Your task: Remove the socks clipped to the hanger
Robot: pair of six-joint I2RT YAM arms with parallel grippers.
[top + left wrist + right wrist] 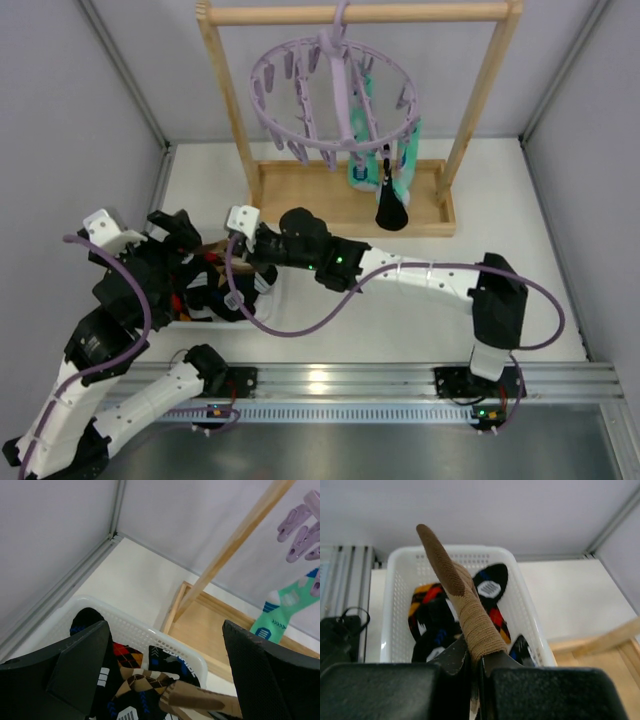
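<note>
The lavender hanger (pixel 335 95) hangs from the wooden rack's top bar; its pegs show in the left wrist view (pixel 300 530). A mint-teal sock (pixel 405 165) and a black sock (pixel 392 210) hang clipped to it; the mint one also shows in the left wrist view (pixel 280 615). My right gripper (pixel 477 655) is shut on a brown sock (pixel 465 605) and holds it over the white basket (pixel 395 605). My left gripper (pixel 167 680) is open and empty just above the same basket (pixel 150 635). The brown sock (pixel 200 700) is beyond its fingers.
The basket holds several black, argyle and brown socks (pixel 435 620). In the top view both grippers crowd over it (pixel 200 318) at the near left. The wooden rack (pixel 350 205) stands behind, with its post close to the basket (pixel 230 555). Grey walls enclose the table.
</note>
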